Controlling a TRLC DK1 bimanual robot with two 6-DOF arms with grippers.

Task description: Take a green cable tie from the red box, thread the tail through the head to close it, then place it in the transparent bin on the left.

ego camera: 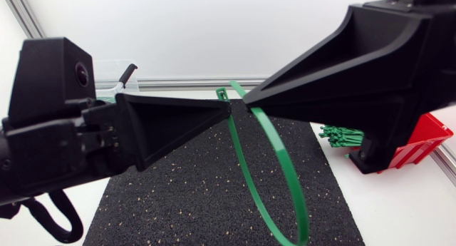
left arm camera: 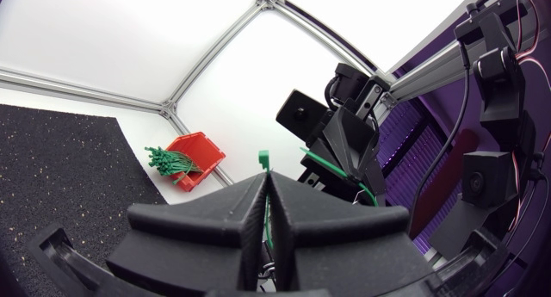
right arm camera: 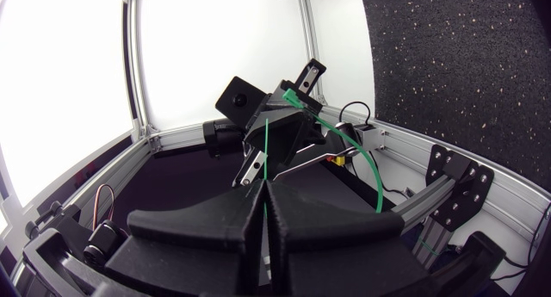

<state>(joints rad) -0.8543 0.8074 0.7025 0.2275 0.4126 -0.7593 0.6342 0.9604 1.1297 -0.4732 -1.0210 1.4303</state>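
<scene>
Both claws were raised above the black mat point(ego camera: 214, 189) in the middle of the tabletop point(ego camera: 399, 203), tip almost against tip, with one green cable tie point(ego camera: 285, 167) between them. The left claw point(ego camera: 226, 112) was pressed together on the strap just under the head point(ego camera: 222, 94), so the small square head stood free above its fingertips. The right claw point(ego camera: 248, 103) was also pressed together, pinching the strap near the tail point(ego camera: 236, 88). Between the two grips, the rest of the tie hung down as a wide loop over the mat.

What mattered for the next move was the tail against the head. The short free tail stuck out past the right claw and pointed across toward the left claw, and its tip lay just beside the head, slightly farther from me. In the right wrist view, the thin tail ran straight from the fingertips toward the opposite claw, and the head sat a little to one side of that line. I judged that the tail was not yet inside the slot, although the pictures did not show this clearly. The right claw seemed to need a small sideways correction before pushing.

The red box point(ego camera: 420, 142), with its bundle of spare ties point(ego camera: 342, 137), stood at the right edge of the tabletop. The transparent bin point(ego camera: 117, 73) was at the far left, partly hidden behind my left arm.
</scene>
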